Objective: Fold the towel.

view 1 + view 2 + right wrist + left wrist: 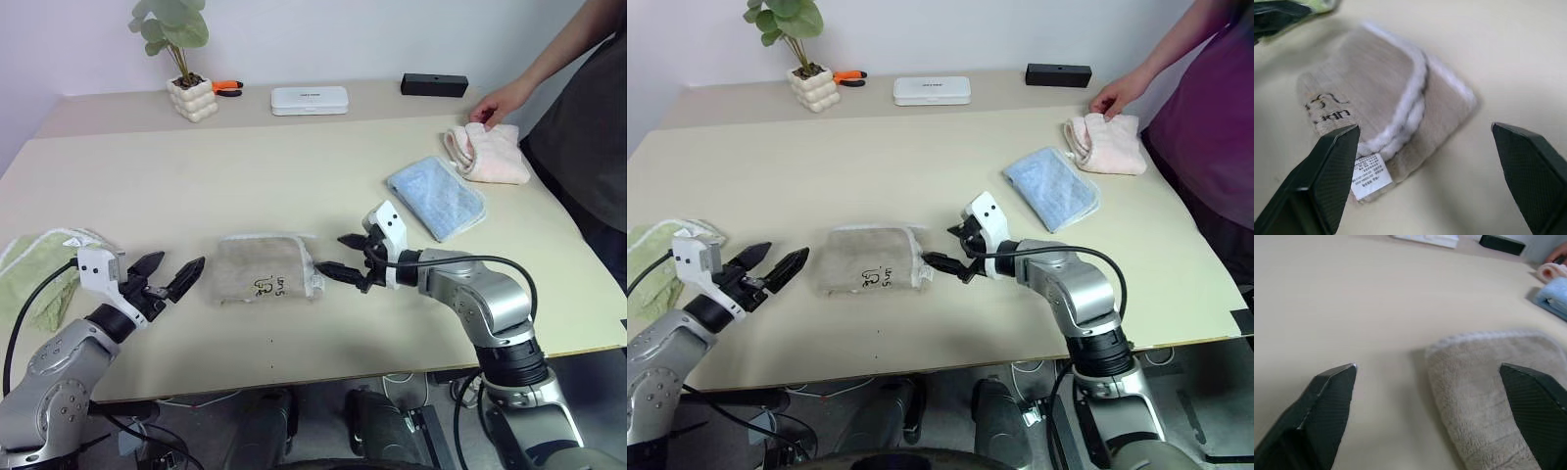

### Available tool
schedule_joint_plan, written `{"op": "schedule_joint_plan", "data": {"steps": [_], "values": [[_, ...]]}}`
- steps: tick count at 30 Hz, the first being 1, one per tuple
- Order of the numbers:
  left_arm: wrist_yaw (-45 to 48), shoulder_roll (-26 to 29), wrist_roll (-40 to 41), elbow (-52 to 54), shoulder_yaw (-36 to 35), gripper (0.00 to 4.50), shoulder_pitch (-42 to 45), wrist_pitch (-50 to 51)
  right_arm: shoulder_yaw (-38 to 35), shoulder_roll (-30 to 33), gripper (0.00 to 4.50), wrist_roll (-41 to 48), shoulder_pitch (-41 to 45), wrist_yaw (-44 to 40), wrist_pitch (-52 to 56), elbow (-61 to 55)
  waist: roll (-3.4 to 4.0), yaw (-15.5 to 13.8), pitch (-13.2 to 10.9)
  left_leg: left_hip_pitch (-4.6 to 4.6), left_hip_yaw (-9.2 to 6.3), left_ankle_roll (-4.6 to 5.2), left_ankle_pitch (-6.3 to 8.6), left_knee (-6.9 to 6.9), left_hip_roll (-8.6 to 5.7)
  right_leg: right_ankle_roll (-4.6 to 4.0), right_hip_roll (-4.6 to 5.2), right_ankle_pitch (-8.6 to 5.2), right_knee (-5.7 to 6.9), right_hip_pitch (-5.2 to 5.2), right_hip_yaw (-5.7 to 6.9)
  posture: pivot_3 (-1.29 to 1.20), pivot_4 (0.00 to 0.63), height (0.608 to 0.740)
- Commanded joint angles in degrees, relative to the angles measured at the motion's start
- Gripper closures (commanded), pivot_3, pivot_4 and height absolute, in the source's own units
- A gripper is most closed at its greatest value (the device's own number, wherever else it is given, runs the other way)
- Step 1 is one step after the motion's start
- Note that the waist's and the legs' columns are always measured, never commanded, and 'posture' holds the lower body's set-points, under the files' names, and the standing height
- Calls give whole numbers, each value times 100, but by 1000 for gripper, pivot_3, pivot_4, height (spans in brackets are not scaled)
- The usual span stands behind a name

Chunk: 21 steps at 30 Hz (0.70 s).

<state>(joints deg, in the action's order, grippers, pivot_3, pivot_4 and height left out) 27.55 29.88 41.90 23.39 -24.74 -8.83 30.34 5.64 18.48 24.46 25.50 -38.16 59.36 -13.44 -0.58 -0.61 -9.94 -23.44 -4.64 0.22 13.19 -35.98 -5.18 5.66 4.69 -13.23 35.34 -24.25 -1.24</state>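
Partly cut off at the table's [294, 157] left edge is a pale green cloth [39, 264], its near end hidden behind the left arm. At the far right a person is cropped by the frame; only part of the torso, an arm and a hand [498, 103] show, the hand resting by a folded pink cloth [487, 150]. Dark writing on the towel's [265, 269] top face cannot be read from the head views, and the small print on its white label [1370, 178] is too fine to make out in the right wrist view.

That towel lies near the front middle of the table, between the two grippers, folded into a compact, roughly square pad. It is beige-tan terry with white stitched edging; in the right wrist view two bands of that edging curve one over the other along the layered side, and the label sticks out at a corner.

Just beside the towel's left edge, the left gripper [168, 276] has its two black fingers spread apart with nothing between them. At the opposite edge the right gripper [345, 258] also stands wide, empty, fingertips close to the white-edged side.

A folded light blue towel [436, 196] lies well apart, toward the right. Along the far edge sit a potted plant [186, 59], a white case [310, 100] and a black box [434, 84].
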Motion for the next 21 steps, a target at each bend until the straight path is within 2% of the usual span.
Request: {"op": "schedule_joint_plan", "data": {"steps": [1,7,12,15,21], "values": [[318,127,-166,429,-19,16,-105,-390,-276,-451,0,334,186,443,625,89,-1,4,0,0,0,-4,2,1,0,0,0,0,-2,-3,0,0,150,740],[458,183,-288,621,136,16,-250,-442,-348,-1011,0,379,472,917,992,668,2,27,0,0,1,-13,8,4,0,-2,-1,1,-4,-11,0,0,150,740],[403,103,-390,692,240,16,-285,-438,-62,-1266,0,243,688,1045,824,1146,2,118,1,1,1,-12,7,5,0,-2,-2,2,-4,-16,1,0,150,740],[373,97,-447,716,252,0,-288,-439,-39,-1402,891,311,796,1027,737,1278,2,160,2,2,0,-8,5,5,0,-1,-3,2,0,-14,1,0,150,740],[331,108,-414,787,195,0,-365,-419,-192,-1497,4014,461,875,1031,773,1249,5,160,1,1,0,-4,2,13,0,3,-4,4,3,-16,1,0,150,740]]}}
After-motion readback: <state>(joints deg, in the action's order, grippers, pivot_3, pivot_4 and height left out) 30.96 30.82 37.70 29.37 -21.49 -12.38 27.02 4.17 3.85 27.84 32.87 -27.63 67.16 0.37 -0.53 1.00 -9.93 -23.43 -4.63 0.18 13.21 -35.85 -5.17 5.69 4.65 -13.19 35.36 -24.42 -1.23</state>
